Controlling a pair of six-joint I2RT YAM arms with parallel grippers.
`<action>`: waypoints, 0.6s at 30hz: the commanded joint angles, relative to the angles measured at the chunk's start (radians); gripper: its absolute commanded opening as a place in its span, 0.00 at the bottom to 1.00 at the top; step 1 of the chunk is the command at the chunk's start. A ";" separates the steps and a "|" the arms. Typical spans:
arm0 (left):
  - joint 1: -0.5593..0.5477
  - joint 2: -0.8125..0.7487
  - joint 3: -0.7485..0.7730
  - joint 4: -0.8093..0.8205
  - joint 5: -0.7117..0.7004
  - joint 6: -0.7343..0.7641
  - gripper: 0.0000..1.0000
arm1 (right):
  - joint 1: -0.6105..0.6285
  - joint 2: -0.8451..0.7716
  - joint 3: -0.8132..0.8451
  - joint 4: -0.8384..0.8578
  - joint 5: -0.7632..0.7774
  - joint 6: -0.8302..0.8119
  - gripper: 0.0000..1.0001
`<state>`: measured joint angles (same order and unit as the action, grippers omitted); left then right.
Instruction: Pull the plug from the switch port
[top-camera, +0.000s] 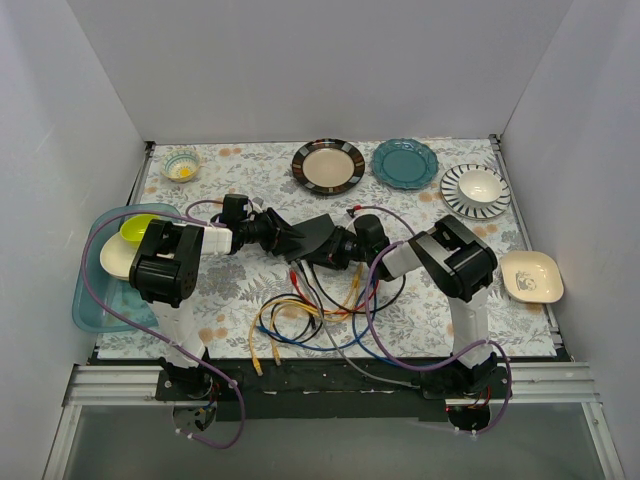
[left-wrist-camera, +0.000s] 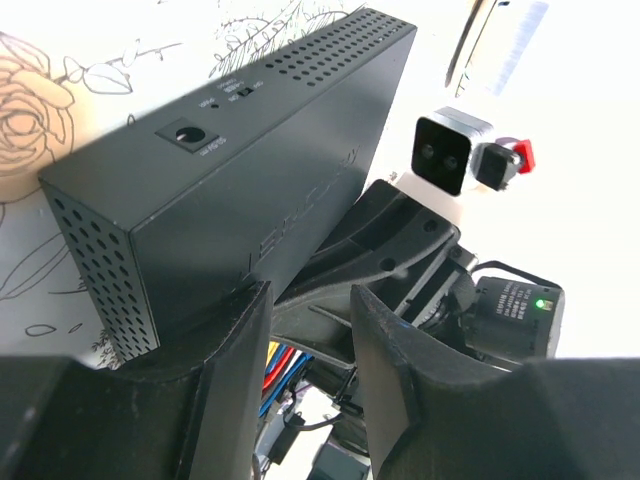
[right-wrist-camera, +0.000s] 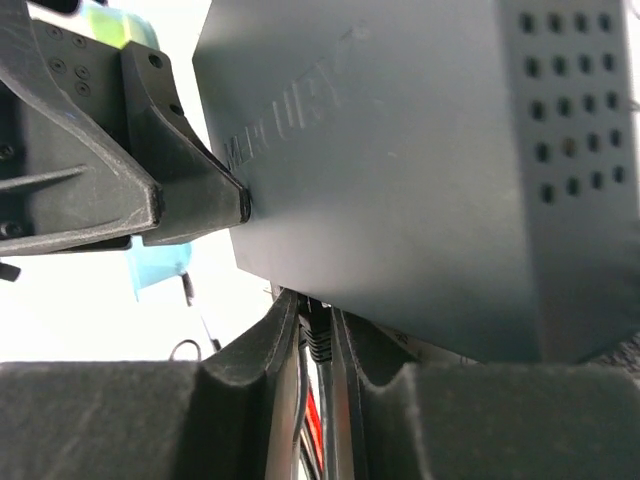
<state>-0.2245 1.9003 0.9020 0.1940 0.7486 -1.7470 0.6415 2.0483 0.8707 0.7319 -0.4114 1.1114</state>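
Observation:
The switch (top-camera: 318, 237) is a flat black box, tipped up on its edge between my two grippers at the table's middle. In the left wrist view the switch (left-wrist-camera: 230, 170) shows its vented end and logo face. My left gripper (left-wrist-camera: 310, 300) is open; its left finger (left-wrist-camera: 235, 350) lies against the switch's lower edge, and nothing sits between the fingers. In the right wrist view my right gripper (right-wrist-camera: 318, 335) is shut on a black plug (right-wrist-camera: 318, 340) seated in the underside edge of the switch (right-wrist-camera: 420, 170). The sockets themselves are hidden.
Loose red, blue, yellow and black cables (top-camera: 300, 320) lie coiled on the flowered cloth in front of the switch. Plates and bowls (top-camera: 328, 165) line the back and right edges. A blue tray (top-camera: 90, 300) with bowls stands at the left.

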 joint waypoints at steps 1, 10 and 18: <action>-0.004 -0.006 -0.057 -0.117 -0.092 0.050 0.39 | 0.007 0.062 -0.068 0.015 0.020 0.090 0.18; -0.030 -0.092 -0.136 -0.085 -0.034 0.026 0.39 | 0.007 0.076 -0.050 -0.015 -0.007 0.056 0.01; -0.084 0.006 -0.121 -0.050 -0.040 0.009 0.39 | 0.007 0.064 -0.027 -0.109 -0.044 -0.038 0.01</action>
<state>-0.3004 1.8343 0.7898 0.1932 0.7849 -1.7523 0.6350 2.0769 0.8471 0.8249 -0.4324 1.1698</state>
